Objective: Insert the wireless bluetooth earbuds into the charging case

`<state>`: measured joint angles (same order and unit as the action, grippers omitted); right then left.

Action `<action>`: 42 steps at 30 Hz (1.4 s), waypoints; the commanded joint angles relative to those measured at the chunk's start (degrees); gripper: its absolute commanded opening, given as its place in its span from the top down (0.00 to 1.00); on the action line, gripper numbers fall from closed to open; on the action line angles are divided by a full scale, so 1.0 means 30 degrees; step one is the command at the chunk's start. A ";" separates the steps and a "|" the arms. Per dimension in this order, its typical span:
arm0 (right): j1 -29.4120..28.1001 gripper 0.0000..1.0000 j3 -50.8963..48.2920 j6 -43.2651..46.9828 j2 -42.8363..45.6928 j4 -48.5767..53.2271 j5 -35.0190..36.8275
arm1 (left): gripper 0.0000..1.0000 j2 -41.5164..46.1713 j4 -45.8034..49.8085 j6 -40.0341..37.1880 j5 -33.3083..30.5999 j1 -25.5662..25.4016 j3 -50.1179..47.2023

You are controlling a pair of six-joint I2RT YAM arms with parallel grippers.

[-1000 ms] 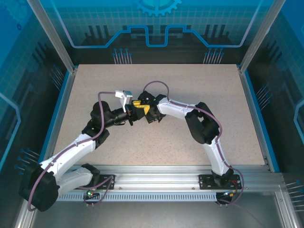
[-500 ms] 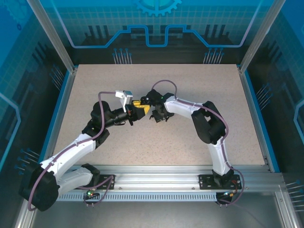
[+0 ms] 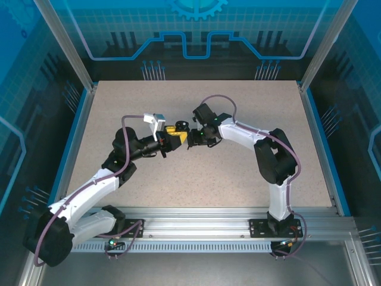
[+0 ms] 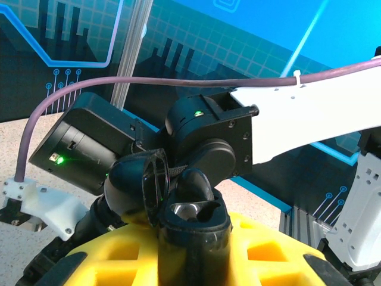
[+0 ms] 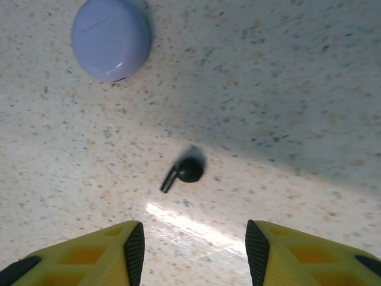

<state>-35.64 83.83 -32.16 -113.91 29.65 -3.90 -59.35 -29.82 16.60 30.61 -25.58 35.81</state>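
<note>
Since a second ago the right arm has swung its elbow out toward the right edge and drawn its wrist a little away from the left arm, while the left arm has kept its place. One black earbud [image 5: 184, 171] lies on the speckled tabletop [image 5: 309, 77], stem pointing down-left in the right wrist view and slightly blurred. A closed lavender case [image 5: 111, 39] sits well apart from it toward the upper left. The right tool [image 5: 193, 241] hangs over the earbud with its yellow fingers [image 5: 128, 250] apart and nothing between them, the earbud lying on the tabletop beyond that gap. The black charging case [image 4: 191, 220] is off the tabletop, pinched between the closed yellow fingers of the left tool [image 3: 176, 134], with its round lid [image 4: 152, 185] tipped open and an empty socket showing on top. The step in hand looks like fetching this earbud for the waiting case. The next move probably calls for lowering the right tool straight down until the fingers straddle the small body, closing gently so it does not squirt sideways, then carrying it over to the open socket and seating it stem first. In the top view the left arm reaches forward and inward, forearm high and wrist turned so the case faces the centre. The right arm bends sharply at the elbow, its forearm running back leftward to meet it near the tabletop's middle.
</note>
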 commanded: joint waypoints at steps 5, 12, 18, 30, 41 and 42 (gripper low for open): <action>-0.0490 0.54 0.0627 -0.2255 -0.1355 -0.0092 -0.1194 | 0.92 0.0346 -0.0193 0.0092 -0.0352 0.0149 -0.0248; -0.0923 0.53 0.1001 -0.2722 -0.2148 -0.0087 -0.1256 | 0.92 0.0272 -0.0137 0.0059 -0.0356 0.0156 -0.0222; -0.0977 0.53 0.1622 -0.2953 -0.2840 0.0170 -0.1097 | 0.92 0.0302 0.0006 -0.0033 -0.0360 0.0178 -0.0189; -0.0980 0.52 0.3495 -0.2443 -0.4221 0.1977 0.0491 | 0.92 0.0412 0.0394 -0.0256 -0.0444 0.0158 -0.0160; -0.1127 0.53 0.5028 -0.1062 -0.5064 0.3856 0.2237 | 0.92 0.0364 0.0358 -0.0261 -0.0521 0.0168 -0.0219; -0.1124 0.54 0.5114 -0.0986 -0.5118 0.4007 0.2436 | 0.92 0.0357 0.0360 -0.0267 -0.0544 0.0168 -0.0219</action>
<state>-38.89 97.45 -37.04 -127.07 38.20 -1.41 -59.29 -28.51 16.56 30.15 -25.58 35.79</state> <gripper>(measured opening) 0.467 0.222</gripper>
